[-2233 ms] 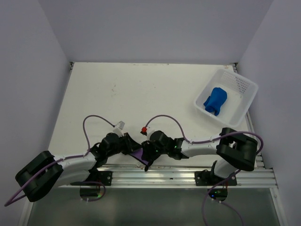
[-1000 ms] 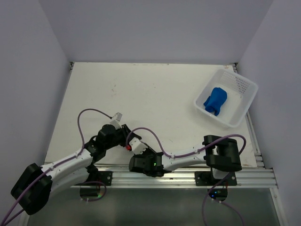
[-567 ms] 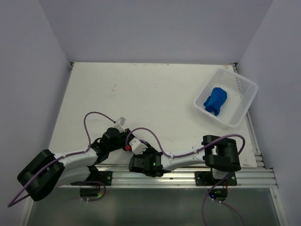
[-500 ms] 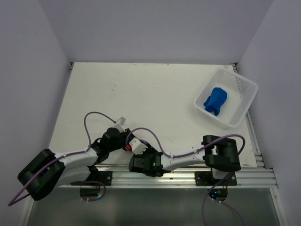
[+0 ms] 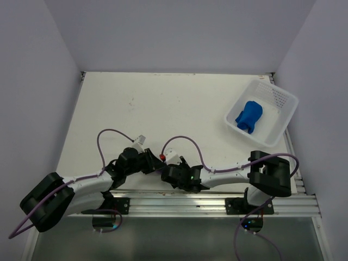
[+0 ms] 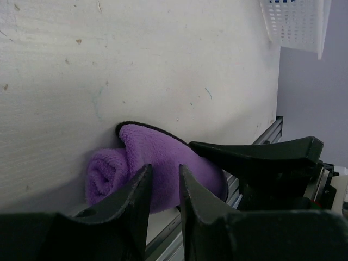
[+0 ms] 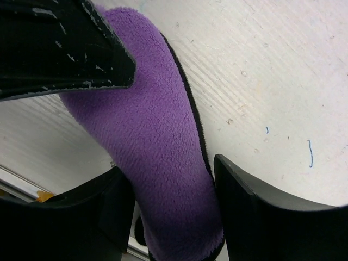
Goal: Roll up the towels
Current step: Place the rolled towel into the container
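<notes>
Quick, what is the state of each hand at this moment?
Left hand: nearly closed, over the purple towel.
Right hand: open, straddling the same towel without clamping it.

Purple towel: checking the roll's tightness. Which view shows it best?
Left wrist: the purple towel shows its rolled end. Right wrist shows only its side; the top view hides it behind the arms.
</notes>
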`<state>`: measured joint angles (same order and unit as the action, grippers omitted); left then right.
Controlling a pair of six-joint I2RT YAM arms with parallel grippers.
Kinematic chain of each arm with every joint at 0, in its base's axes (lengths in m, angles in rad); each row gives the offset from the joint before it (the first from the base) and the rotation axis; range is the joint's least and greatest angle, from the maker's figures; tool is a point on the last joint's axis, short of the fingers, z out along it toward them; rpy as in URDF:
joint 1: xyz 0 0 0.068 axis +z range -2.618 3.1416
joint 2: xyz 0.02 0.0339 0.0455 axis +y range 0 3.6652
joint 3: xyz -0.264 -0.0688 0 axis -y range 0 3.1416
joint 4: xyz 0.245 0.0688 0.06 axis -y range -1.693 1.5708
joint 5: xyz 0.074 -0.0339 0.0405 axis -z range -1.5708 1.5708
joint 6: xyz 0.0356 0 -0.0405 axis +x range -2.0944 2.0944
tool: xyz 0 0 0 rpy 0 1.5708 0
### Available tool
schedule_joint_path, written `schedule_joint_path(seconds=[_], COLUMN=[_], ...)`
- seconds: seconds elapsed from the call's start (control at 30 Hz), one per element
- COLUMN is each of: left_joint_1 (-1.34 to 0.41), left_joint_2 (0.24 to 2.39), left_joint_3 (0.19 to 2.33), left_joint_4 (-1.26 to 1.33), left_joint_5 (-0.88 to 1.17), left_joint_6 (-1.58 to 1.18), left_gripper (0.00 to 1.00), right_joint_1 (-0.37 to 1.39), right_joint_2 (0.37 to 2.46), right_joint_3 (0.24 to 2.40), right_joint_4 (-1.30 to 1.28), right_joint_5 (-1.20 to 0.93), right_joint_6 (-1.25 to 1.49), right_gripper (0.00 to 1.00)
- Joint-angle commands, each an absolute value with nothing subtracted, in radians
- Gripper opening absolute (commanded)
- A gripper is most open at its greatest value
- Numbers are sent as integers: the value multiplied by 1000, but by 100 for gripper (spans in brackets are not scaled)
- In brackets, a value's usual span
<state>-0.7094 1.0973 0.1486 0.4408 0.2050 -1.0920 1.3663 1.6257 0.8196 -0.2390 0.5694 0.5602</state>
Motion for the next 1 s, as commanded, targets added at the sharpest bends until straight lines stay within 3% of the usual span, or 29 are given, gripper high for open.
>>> schedule_joint_path(seconds=[0.0, 0.3, 0.5, 0.8, 0.97], left_joint_1=[-715, -715, -706, -537, -428], left_joint_2=[1083, 1088, 1089, 1072, 1042], left_joint_3=[127, 123, 161, 325, 432], left_joint_4=[434, 434, 425, 263, 129], left_joint_5=[193, 190, 204, 267, 284], left_joint_6=[-1088, -1085, -1051, -913, -813], left_gripper=[30, 30, 31, 31, 32], right_joint_1=[1358, 1364, 1376, 1378, 1379], right_joint_2=[1600, 1615, 1600, 1533, 1496], right_joint_3=[784, 782, 769, 738, 741], right_joint_4=[-164, -149, -147, -158, -199], right_joint_5=[502, 465, 453, 431, 465], right_joint_6=[600, 583, 577, 557, 549], right_gripper=[60, 49, 30, 4, 0])
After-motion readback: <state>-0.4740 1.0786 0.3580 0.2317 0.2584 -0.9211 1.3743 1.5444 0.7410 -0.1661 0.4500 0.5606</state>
